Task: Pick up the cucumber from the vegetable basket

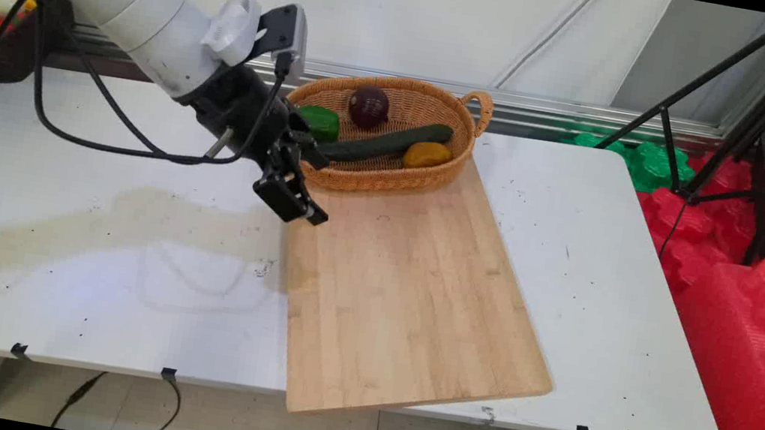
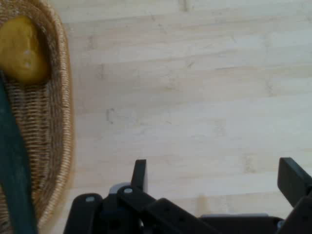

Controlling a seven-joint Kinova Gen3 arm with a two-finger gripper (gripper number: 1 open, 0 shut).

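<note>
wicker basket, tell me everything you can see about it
The wicker basket is an oval of tan woven cane with a loop handle at its far right end. It sits upright at the cutting board's far edge, holding a red onion, green pepper, cucumber and a yellow-orange fruit. The open tool hovers beside its near left rim.

The black gripper hangs with its fingers spread wide and nothing between them, over the far left corner of the cutting board, just beside the near rim of the basket. The basket is an oval of woven tan wicker with a small loop handle at its right end; it sits at the far edge of the table, overlapping the board's far end. In it lie a dark green cucumber stretched diagonally, a dark purple onion, a green pepper and a yellow-orange potato.
</note>
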